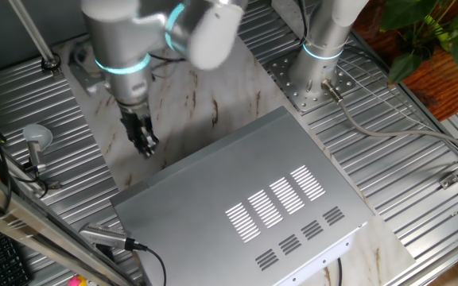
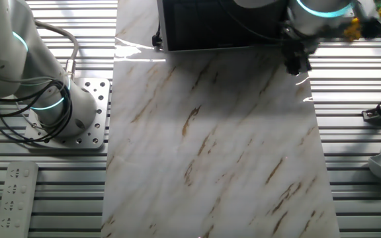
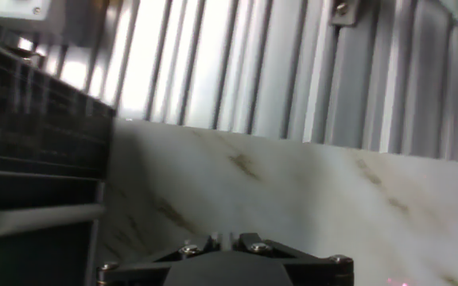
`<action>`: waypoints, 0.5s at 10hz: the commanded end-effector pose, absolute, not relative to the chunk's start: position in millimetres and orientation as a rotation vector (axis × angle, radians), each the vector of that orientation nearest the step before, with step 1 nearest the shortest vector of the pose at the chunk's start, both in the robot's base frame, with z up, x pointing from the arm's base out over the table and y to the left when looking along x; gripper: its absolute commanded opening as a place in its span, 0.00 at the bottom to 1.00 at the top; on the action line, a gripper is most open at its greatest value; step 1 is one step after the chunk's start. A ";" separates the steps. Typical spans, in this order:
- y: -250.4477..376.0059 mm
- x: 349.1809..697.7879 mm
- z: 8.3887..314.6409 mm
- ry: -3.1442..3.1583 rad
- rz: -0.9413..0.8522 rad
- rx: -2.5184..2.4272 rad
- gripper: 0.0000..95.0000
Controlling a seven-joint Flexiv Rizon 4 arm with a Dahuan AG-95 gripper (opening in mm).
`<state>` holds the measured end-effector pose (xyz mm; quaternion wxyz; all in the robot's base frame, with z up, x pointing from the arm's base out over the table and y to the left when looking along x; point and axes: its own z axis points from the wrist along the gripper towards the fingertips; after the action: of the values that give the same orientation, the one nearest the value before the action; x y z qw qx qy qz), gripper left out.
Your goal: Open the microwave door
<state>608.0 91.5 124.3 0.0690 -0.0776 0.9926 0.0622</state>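
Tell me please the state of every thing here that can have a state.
Large silver-grey sheet-metal microwave: upright on the marble board, cable plugged in at the back.
Flat black glassy microwave door: shut, it seems.
Black two-finger pincer: beside the microwave's front corner, holding nothing; shut.

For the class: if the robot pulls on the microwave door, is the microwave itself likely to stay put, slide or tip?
The microwave is a broad, low sheet-metal box, so it probably will not tip. It sits on a smooth marble-look board, so it might slide under a hard tug. The microwave door looks like a flat, rigid panel, likely to swing without flexing.
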 end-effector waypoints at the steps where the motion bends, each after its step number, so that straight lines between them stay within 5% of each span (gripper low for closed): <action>1: 100.9 596.5 124.5 2.981 0.193 -0.215 0.20; 5: 101.2 594.5 125.7 2.949 0.204 -0.259 0.20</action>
<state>595.6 101.4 126.2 0.0865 -0.0832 0.9907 0.0646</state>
